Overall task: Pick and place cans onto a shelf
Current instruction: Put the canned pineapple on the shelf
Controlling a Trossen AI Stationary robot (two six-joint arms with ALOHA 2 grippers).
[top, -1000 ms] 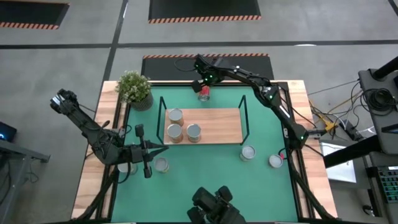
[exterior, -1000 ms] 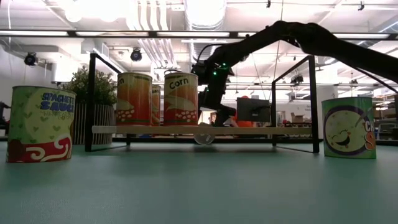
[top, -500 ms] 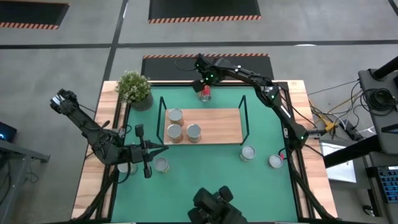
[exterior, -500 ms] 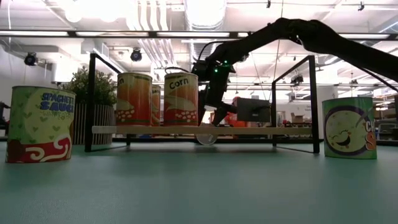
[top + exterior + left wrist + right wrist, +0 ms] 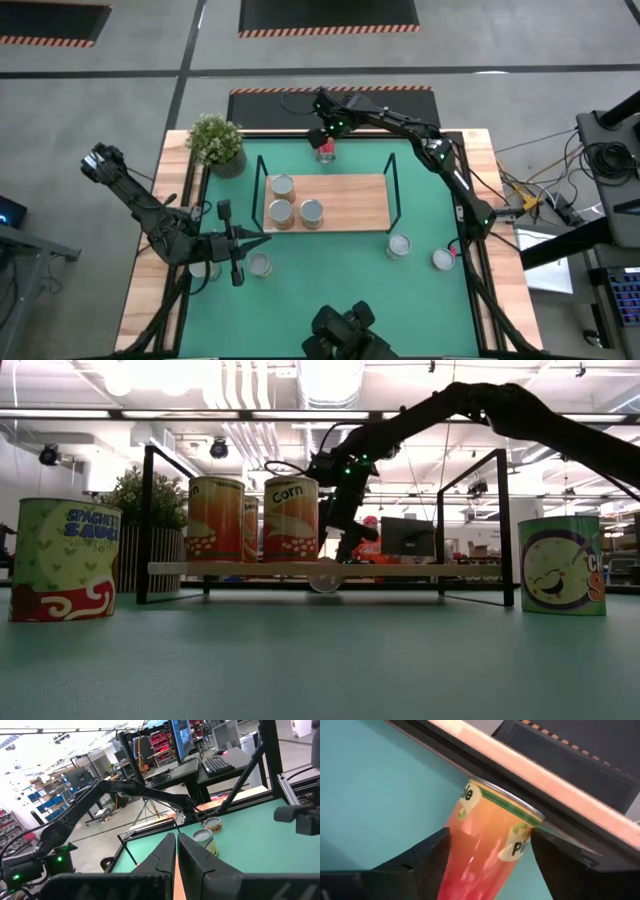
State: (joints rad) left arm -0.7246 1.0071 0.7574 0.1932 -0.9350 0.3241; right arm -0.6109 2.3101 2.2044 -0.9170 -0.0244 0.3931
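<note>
Right gripper (image 5: 326, 150) reached out to the far edge of the green table mat (image 5: 330, 270), behind the shelf (image 5: 350, 205), fingers (image 5: 422, 857) pressed on either side of a red-and-orange can (image 5: 487, 837) with a green band near its rim. In the right wrist view, held between the two dark fingers, label partly readable, tilted toward the mat's wooden border. In the low view, seen behind the shelf board, beside the arm's green light; whether lifted off the mat or resting on it, cannot tell. On the wooden shelf, three cans near its left end: the corn can (image 5: 291, 518), an orange-labelled can (image 5: 216, 518) next to it, and a third (image 5: 249, 528) mostly hidden between them. On the mat in front of the shelf, a spaghetti sauce can (image 5: 63, 560) toward the left and a green can with a round face design (image 5: 561, 564) toward the right, with another can (image 5: 442, 259) near that one at the mat's right edge. Left gripper (image 5: 258, 238) parked high above the mat's left side, fingers (image 5: 165, 860) pressed together and holding nothing, two cans (image 5: 259, 264) just beside it. Potted plant (image 5: 216, 142) at the far left corner.
</note>
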